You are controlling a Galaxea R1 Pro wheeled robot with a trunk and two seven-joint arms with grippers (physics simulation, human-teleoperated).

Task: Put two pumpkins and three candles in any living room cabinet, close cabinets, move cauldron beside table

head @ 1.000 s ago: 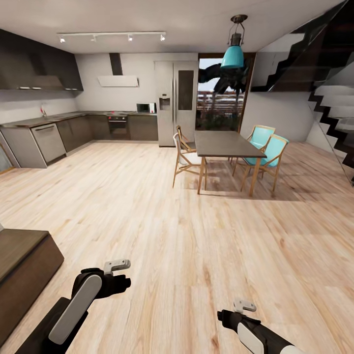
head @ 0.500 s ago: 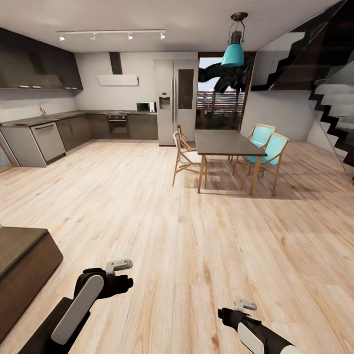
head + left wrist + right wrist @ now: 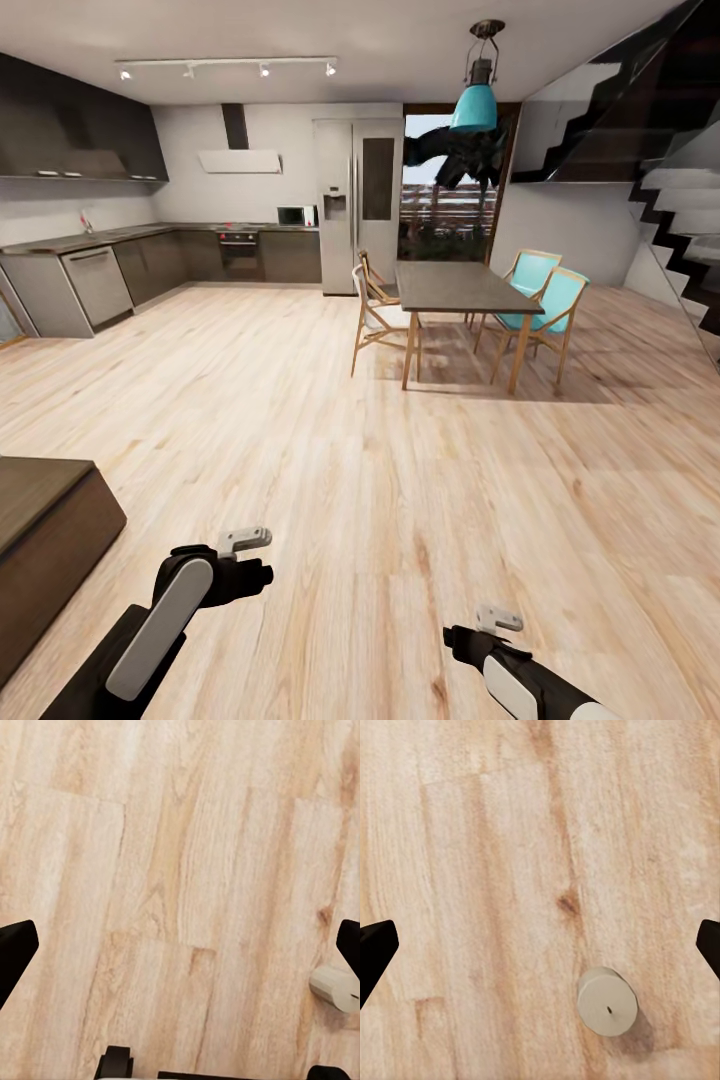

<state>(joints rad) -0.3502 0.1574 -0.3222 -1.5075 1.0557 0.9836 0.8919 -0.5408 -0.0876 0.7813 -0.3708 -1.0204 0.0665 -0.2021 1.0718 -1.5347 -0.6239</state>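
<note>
A small pale candle (image 3: 607, 1001) with a dark wick dot stands on the wooden floor below my right gripper (image 3: 540, 945), which is open with nothing between its wide-apart black fingertips (image 3: 376, 945). In the left wrist view a candle (image 3: 335, 988) sits close to one fingertip of my open, empty left gripper (image 3: 180, 952); I cannot tell whether it is the same one. Both grippers hang low over the floor, the left gripper (image 3: 245, 560) and the right gripper (image 3: 492, 630). A low dark-brown wooden unit (image 3: 40, 530), apparently the cabinet, stands at the left edge.
Ahead lies open plank floor. A dining table (image 3: 460, 290) with wooden and turquoise chairs (image 3: 545, 305) stands in the middle distance. Kitchen counters (image 3: 90, 270) and a fridge (image 3: 358, 205) line the back wall. A staircase (image 3: 680, 230) rises on the right.
The whole head view has shifted slightly, so the camera has moved; the dark unit now sits a little further left. Both arms keep their pose.
</note>
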